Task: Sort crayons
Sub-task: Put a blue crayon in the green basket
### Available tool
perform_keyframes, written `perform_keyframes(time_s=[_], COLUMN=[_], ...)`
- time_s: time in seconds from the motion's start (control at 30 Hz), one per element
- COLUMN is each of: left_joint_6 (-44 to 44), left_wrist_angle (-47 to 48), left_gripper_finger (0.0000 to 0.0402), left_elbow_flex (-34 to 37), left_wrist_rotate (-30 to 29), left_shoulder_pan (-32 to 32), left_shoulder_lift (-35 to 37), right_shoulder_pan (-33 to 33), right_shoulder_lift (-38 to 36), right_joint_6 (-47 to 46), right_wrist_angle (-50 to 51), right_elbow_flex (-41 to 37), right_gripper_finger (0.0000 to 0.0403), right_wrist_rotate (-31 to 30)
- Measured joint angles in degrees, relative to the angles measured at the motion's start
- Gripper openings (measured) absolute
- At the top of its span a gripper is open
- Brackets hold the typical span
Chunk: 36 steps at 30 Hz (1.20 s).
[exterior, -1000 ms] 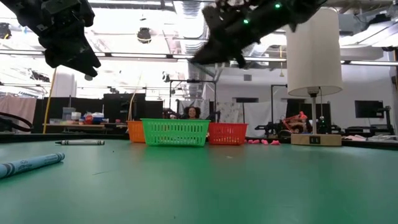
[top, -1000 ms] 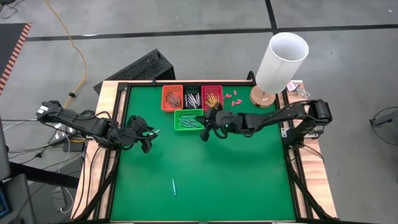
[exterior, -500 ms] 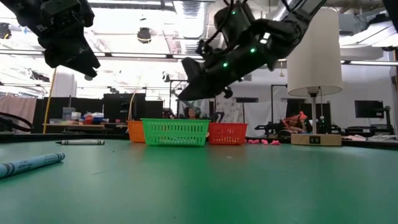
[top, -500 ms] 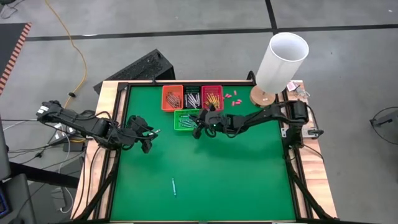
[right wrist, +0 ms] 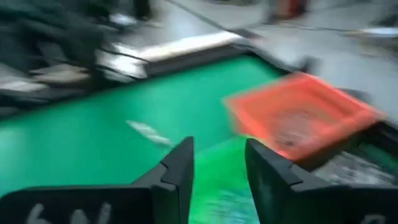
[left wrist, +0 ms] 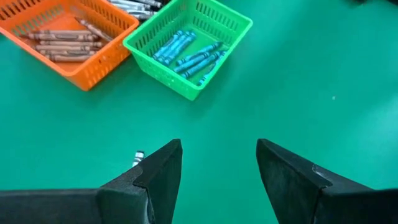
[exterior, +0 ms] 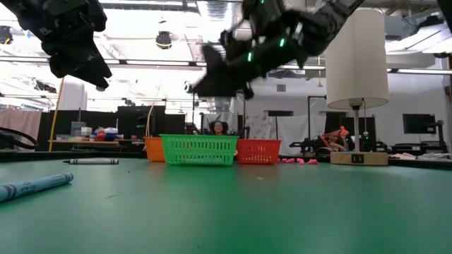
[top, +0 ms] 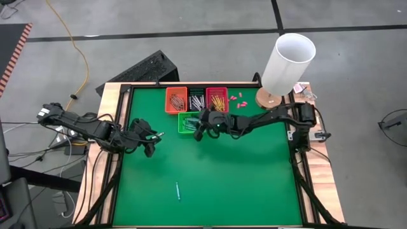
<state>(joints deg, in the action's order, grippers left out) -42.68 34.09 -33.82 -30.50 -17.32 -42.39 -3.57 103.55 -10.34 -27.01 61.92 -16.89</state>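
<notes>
Four small baskets stand at the table's far middle: orange [top: 176,100], dark [top: 196,100], red [top: 217,98] and, in front of them, green [top: 188,122]. Each holds crayons; those in the green basket [left wrist: 239,26] are blue-teal crayons [left wrist: 189,53]. A teal crayon [top: 177,190] lies loose on the mat near the front, and a dark crayon [exterior: 90,161] lies further back. My right gripper [top: 196,132] hovers open over the green basket, nothing between its fingers [right wrist: 177,171]. My left gripper [top: 151,136] hangs open and empty above the mat left of the baskets.
A white lamp [top: 287,60] on a wooden base [top: 269,99] stands at the far right corner. A few pink bits [top: 235,100] lie right of the red basket. A raised frame [top: 297,184] borders the green mat, whose middle and near half is free room.
My right gripper has gone toward the table's left edge, from beside the green basket's right end to above the basket. The left arm has kept still.
</notes>
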Motion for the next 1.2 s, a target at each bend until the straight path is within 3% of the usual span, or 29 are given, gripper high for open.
perform_keyframes(time_s=[0.17,0.33,0.5,0.6,0.7,0.87,1.2], left_joint_6=[1.1,2.8,9.9,15.2,20.3,24.9,37.0], left_wrist_angle=[-0.2,-1.6,-7.5,-14.4,-22.1,-31.1,-44.0], left_gripper_finger=[0.0197,0.0196,0.0185,0.0173,0.0152,0.0094,0.0018], left_elbow_flex=[0.0,0.0,0.5,0.5,0.5,0.5,-1.0], left_wrist_rotate=[2.6,9.2,17.3,16.1,10.6,2.9,5.1], left_shoulder_pan=[0.0,-1.2,-8.2,-14.4,-19.5,-22.8,-22.8], left_shoulder_lift=[0.0,-1.2,-7.8,-14.1,-21.1,-31.2,-42.2], right_shoulder_pan=[6.5,15.3,23.9,28.8,33.0,37.3,39.1], right_shoulder_lift=[-0.9,-1.2,-3.2,-4.0,-4.4,-4.4,-4.5], right_joint_6=[-1.5,-1.2,-0.9,-0.7,0.1,1.4,1.4], right_wrist_angle=[0.2,2.9,3.6,3.0,3.6,4.4,4.4], right_elbow_flex=[2.1,4.1,6.0,7.0,7.2,8.3,8.3], right_gripper_finger=[0.0153,0.0146,0.0134,0.0129,0.0125,0.0123,0.0123], right_wrist_rotate=[12.0,11.3,10.5,7.0,0.9,-5.7,-8.8])
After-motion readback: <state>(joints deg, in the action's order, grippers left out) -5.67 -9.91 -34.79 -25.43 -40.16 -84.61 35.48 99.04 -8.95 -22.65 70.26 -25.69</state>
